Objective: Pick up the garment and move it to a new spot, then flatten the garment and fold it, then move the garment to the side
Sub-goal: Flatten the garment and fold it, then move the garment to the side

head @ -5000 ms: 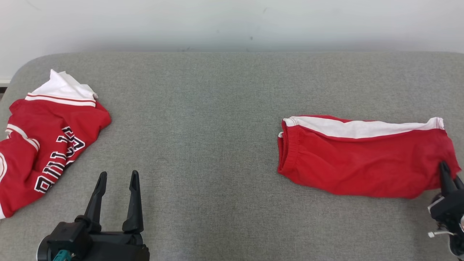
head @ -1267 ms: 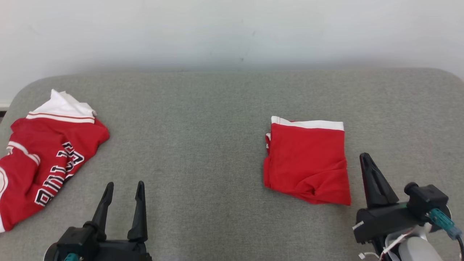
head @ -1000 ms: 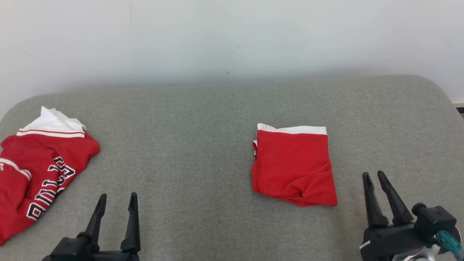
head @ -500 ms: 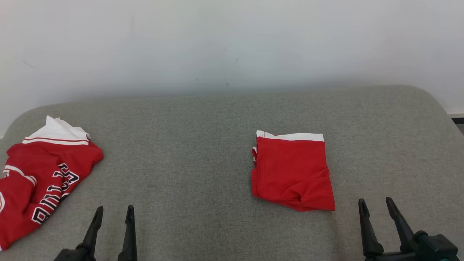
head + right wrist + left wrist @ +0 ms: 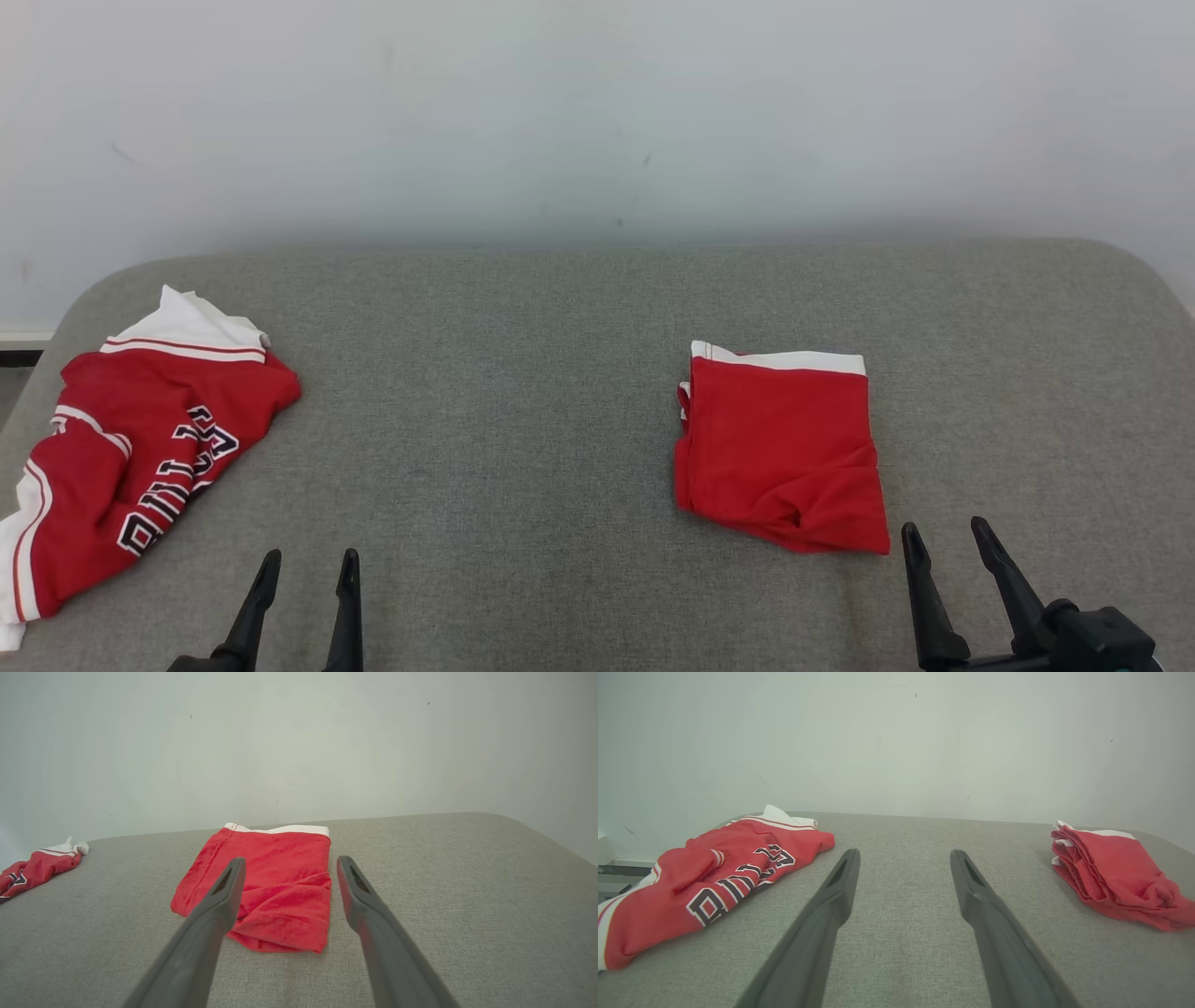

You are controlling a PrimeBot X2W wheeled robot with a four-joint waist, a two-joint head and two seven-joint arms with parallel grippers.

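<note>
Since five seconds back the shorts (image 5: 780, 448) have gone from a long strip, with the right tool (image 5: 943, 527) at their right end, to a compact folded square. That tool has drawn back to the lower right and parted its fingers, which were pressed together five seconds ago. The head camera has also tilted, so more wall shows.

The pale wall (image 5: 597, 112) takes the top of the head view, plain but for a few dark specks. Below it the grey, fabric-covered counter (image 5: 523, 373) spans the width, its far corners rounded. A red jersey (image 5: 140, 448) with white trim and black-and-white lettering lies crumpled at the counter's left edge, well apart from everything else. The shorts lie right of centre on the counter. They are red with a white band along the far edge, the gathered waist is to the left, and the near right corner is wrinkled. Nothing touches them. The right tool sits near their near right corner, apart from the cloth, open and empty, its fingers pointing away over the counter. The left tool (image 5: 310, 555) is at the lower left, between jersey and shorts, also open and holding nothing.
</note>
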